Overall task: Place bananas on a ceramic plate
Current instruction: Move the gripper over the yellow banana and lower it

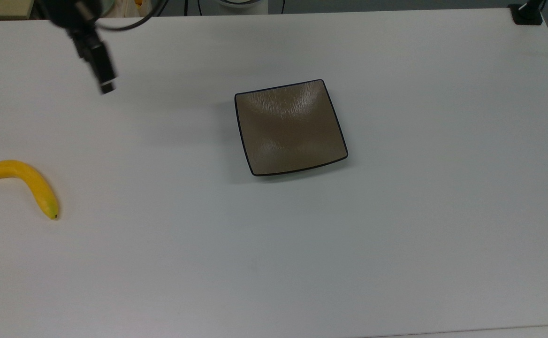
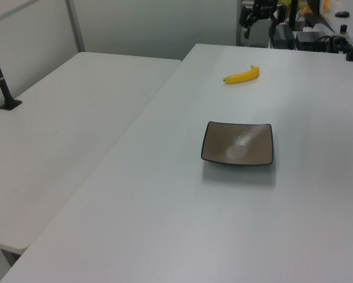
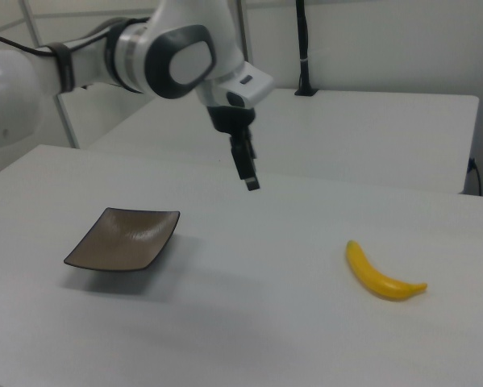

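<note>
1. The ceramic plate (image 1: 291, 127) is sitting on the table (image 1: 396, 244), near the middle in the top view.
2. The banana is lying on the table at the top view's left edge, well apart from the plate.
3. The gripper (image 1: 106, 87) is hanging above the table, between them and farther back.

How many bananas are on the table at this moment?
1. The banana lies on the white table near the top view's left edge, apart from the empty ceramic plate in the middle. Nothing hides another.

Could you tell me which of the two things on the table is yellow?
The banana is the yellow one; the square plate is glossy brown with a dark rim.
</note>
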Controlling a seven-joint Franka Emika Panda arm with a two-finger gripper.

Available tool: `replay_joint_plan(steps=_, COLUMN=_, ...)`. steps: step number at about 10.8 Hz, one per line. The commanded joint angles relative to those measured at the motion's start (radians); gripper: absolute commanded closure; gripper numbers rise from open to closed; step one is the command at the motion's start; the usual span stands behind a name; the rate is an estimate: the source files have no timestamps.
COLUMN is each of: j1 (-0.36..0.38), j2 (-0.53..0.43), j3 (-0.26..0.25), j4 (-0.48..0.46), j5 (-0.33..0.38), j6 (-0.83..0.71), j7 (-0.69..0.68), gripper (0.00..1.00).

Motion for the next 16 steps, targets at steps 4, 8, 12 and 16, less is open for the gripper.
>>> replay_joint_plan(steps=4, j1=-0.07, j2=0.212, j3=-0.057, j4=0.122, j5=0.023, j6=0.155, j7=0.573, gripper=0.0)
replay_joint_plan(steps=8, j1=-0.151, j2=0.296, j3=-0.057, j4=0.121, j5=0.1, j6=0.277, j7=0.607, gripper=0.0)
replay_joint_plan(steps=12, j1=-0.18, j2=0.376, j3=-0.058, j4=0.113, j5=0.148, j6=0.444, j7=0.605, gripper=0.0)
replay_joint_plan(steps=16, j1=-0.18, j2=0.457, j3=-0.06, j4=0.118, j5=0.14, j6=0.51, j7=0.604, gripper=0.0)
